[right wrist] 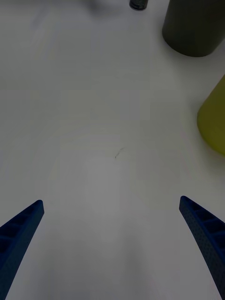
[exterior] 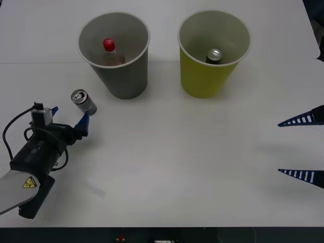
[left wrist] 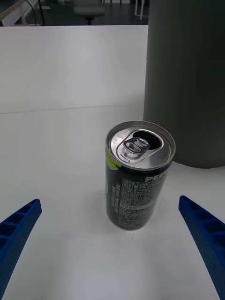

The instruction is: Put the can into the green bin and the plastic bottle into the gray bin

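Observation:
A silver-topped can (exterior: 83, 102) stands upright on the white table, left of the gray bin (exterior: 124, 81). My left gripper (exterior: 69, 117) is open just short of this can (left wrist: 138, 176), with a finger on either side and not touching it. Inside the gray bin lies the plastic bottle (exterior: 109, 49) with its red cap up. The yellow-green bin (exterior: 202, 81) holds a second can (exterior: 214, 55). My right gripper (exterior: 304, 148) waits open at the table's right edge, nothing between its fingers.
The two bins stand side by side at the back, the gray bin (left wrist: 187, 84) close behind the loose can. From the right wrist, the gray bin (right wrist: 194, 28), yellow-green bin (right wrist: 213, 122) and can (right wrist: 138, 4) lie across bare white table (exterior: 177, 162).

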Motion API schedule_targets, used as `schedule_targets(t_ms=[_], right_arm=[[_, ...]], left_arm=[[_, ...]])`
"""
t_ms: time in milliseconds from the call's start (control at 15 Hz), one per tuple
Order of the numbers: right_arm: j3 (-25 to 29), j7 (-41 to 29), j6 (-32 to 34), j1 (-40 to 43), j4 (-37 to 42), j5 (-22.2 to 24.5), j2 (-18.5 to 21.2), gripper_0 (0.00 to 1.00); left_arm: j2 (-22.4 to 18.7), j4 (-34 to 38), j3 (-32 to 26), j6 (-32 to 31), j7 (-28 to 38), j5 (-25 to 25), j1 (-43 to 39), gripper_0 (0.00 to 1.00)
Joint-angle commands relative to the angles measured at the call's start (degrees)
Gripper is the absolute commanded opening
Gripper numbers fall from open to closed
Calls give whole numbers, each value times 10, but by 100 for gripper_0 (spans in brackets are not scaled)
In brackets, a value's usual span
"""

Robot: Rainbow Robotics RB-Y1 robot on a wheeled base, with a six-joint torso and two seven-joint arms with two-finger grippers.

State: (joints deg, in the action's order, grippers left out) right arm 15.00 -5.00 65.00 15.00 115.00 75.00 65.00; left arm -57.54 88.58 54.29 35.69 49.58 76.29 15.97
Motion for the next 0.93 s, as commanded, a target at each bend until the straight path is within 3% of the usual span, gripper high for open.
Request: schedule_targets(t_ms=[67,467,867,933], right_arm=[[0,0,0,0,0,0,0,100],[0,0,0,0,0,0,0,100],[0,0,0,0,0,0,0,100],[0,0,0,0,0,0,0,100]], left_arm=[[30,-42,18,3,4,0,34,100],[87,-119,39,3,13,-11,90,100],[101,-136,42,-9,11,-25,110,100],[101,-136,42,-9,10,-25,111,87]])
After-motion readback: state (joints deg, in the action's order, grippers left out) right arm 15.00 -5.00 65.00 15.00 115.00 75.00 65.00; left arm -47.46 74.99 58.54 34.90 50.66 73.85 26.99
